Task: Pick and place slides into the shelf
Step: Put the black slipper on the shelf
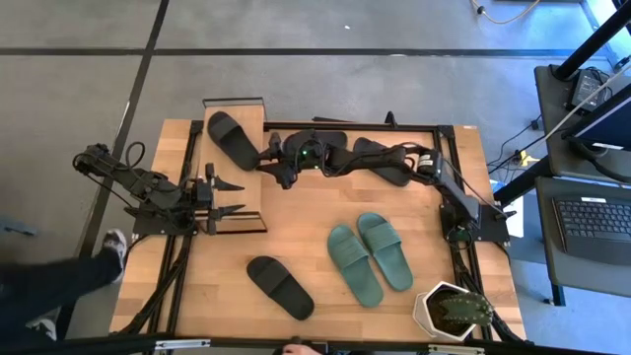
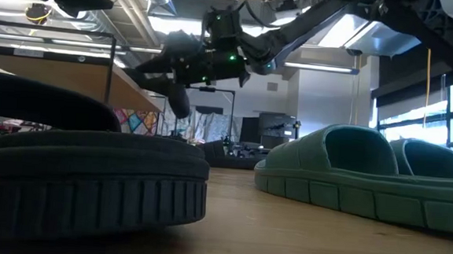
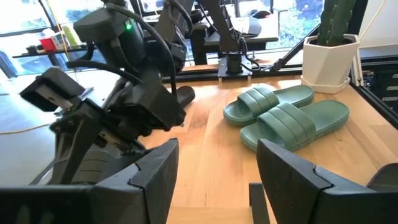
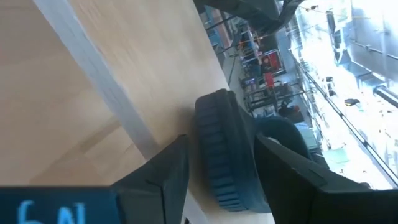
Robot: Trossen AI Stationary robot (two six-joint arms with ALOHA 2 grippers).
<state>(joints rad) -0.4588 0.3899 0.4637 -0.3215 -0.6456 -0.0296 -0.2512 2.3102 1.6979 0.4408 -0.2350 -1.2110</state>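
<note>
A black slide (image 1: 229,136) lies slantwise over the shelf's light top board (image 1: 242,110) at the table's far left. My right gripper (image 1: 274,163) reaches along the far edge and is still part open around this slide (image 4: 217,124). The low view shows the gripper (image 2: 174,88) level with the board (image 2: 95,80). My left gripper (image 1: 240,197) waits open at the table's left, nothing between its fingers (image 3: 155,168). A teal-green pair (image 1: 370,256) rests sole-down on the table, as does another black slide (image 1: 280,287). My right gripper has the slide's end nearest the arm, at its ridged sole rim (image 4: 214,168), between two fingers. One finger (image 4: 168,174) is on the sole side next to the board, the other on the upper side. They come almost level from the table's right. Whether the sole rests on the board I cannot tell.
Two more black slides (image 1: 330,141) (image 1: 386,163) lie under my right arm along the far edge. A potted cactus (image 1: 452,311) stands at the near right corner. A person's leg (image 1: 59,281) shows beside the table's left edge. Bare wood lies in the middle.
</note>
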